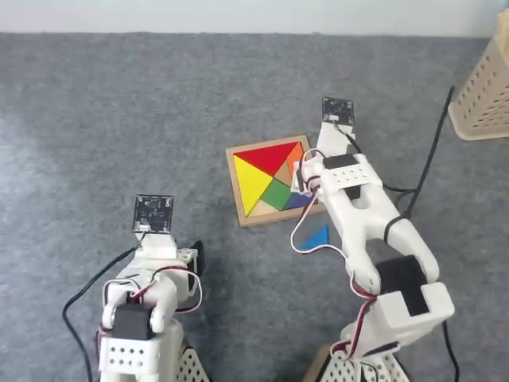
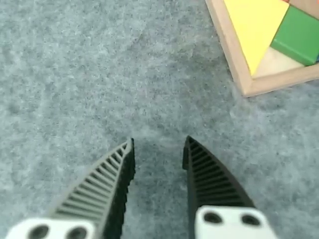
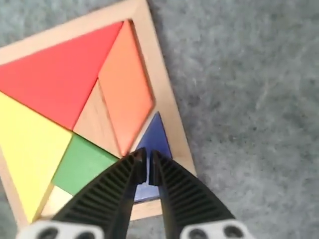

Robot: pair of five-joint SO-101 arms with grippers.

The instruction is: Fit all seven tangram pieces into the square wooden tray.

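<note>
Right gripper [image 3: 148, 153] is found over the right-hand side of the tray [image 1: 270, 217]. Its fingers are drawn almost together, and a dark blue triangle [image 3: 155, 134] is beneath them. This triangle is seen against the tray's right rim, its point directed along the rim; whether it lies flat in the recess cannot be told.

Seated in the tray are noted:
- a red triangle [image 3: 55, 74]
- a yellow triangle [image 3: 30, 144]
- a green square [image 3: 79, 167]
- an orange piece [image 3: 127, 89]

A wood-coloured triangle is seated between the red, orange and green pieces, and bare wood is exposed at the corner beside the yellow and green pieces.

A light blue triangle [image 1: 319, 235] is observed on the carpet [image 1: 119, 103], outside the tray, near its lower right corner and beside the right arm.

Left gripper [image 2: 159, 141] is held low over bare carpet, near the tray's lower left corner. Its fingers are spread apart and nothing is held.

A basket [image 1: 483, 87] is recorded at the far right edge.
</note>
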